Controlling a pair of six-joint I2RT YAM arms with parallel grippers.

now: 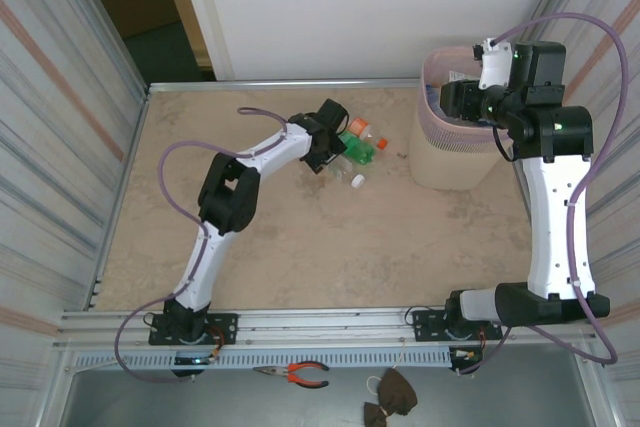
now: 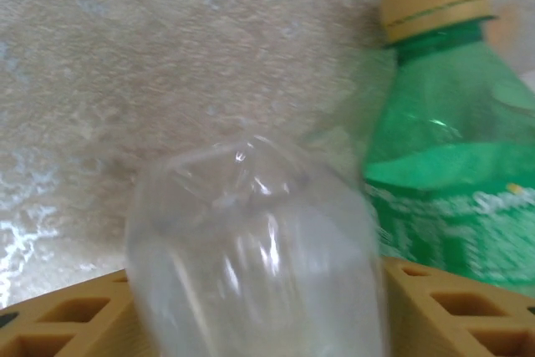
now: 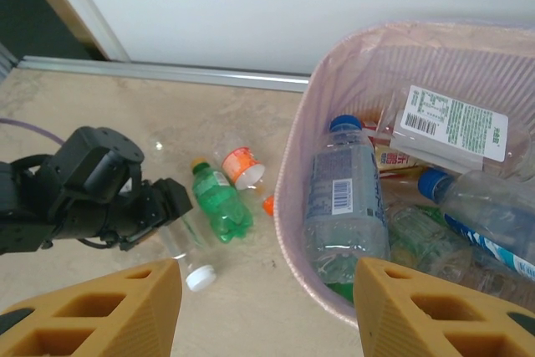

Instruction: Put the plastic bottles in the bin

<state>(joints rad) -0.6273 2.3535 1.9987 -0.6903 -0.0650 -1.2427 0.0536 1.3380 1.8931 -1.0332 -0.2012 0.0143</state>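
Note:
A clear bottle (image 2: 251, 248) with a white cap (image 3: 201, 277) lies on the table, and my left gripper (image 2: 255, 311) is closing on its body, its tan fingers (image 2: 443, 307) on either side. A green bottle (image 2: 443, 165) with a yellow cap lies right beside it, also seen from the right wrist as the green bottle (image 3: 219, 202). An orange-labelled bottle (image 3: 241, 165) lies just past that. The pink bin (image 3: 292, 173) holds several bottles, among them a clear blue-capped one (image 3: 347, 198). My right gripper (image 3: 263, 307) hovers open above the bin's near-left rim, holding nothing.
The orange cap (image 3: 268, 205) by the bin's wall is on the orange-labelled bottle. In the top view the bin (image 1: 430, 117) stands at the far right, the bottles (image 1: 358, 152) just left of it. Corrugated walls close both sides.

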